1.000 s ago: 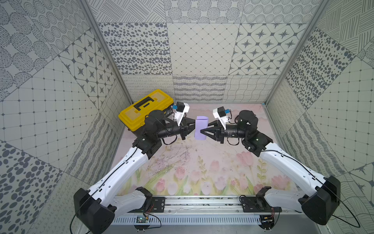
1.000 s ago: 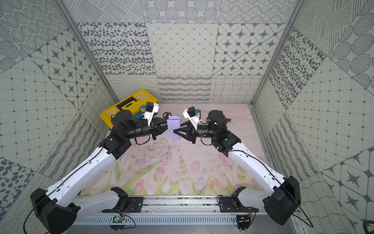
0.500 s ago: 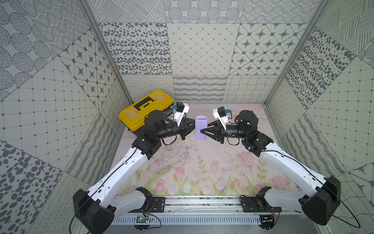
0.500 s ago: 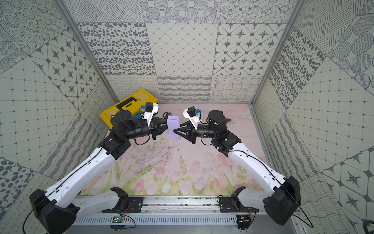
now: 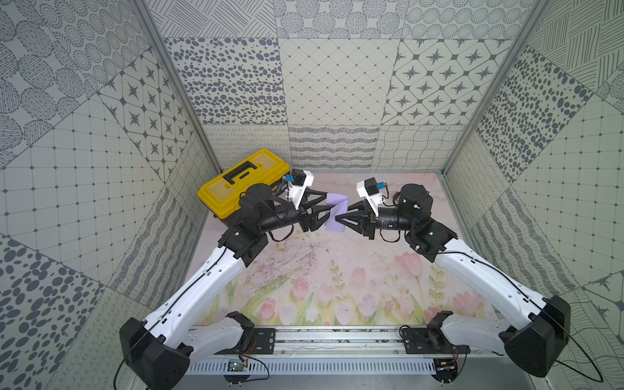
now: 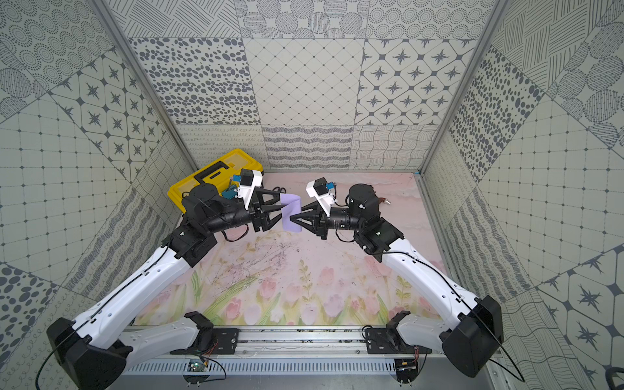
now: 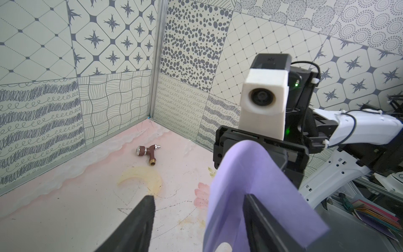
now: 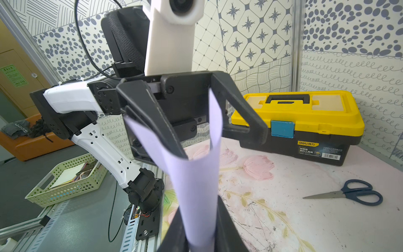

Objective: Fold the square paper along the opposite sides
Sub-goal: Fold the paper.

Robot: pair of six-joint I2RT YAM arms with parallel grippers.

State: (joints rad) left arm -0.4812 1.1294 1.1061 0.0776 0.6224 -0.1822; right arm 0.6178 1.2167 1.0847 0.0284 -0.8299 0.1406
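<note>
Right end effector [image 5: 337, 220] at paper [image 5: 335, 227] edge

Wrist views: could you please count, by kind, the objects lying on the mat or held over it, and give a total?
paper: 1
toolbox: 1
scissors: 1
tap: 1
Total: 4

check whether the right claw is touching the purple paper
Touching. The right wrist view shows the square paper running straight down between the right claw fingers, which press it from both sides with no gap visible.
</note>
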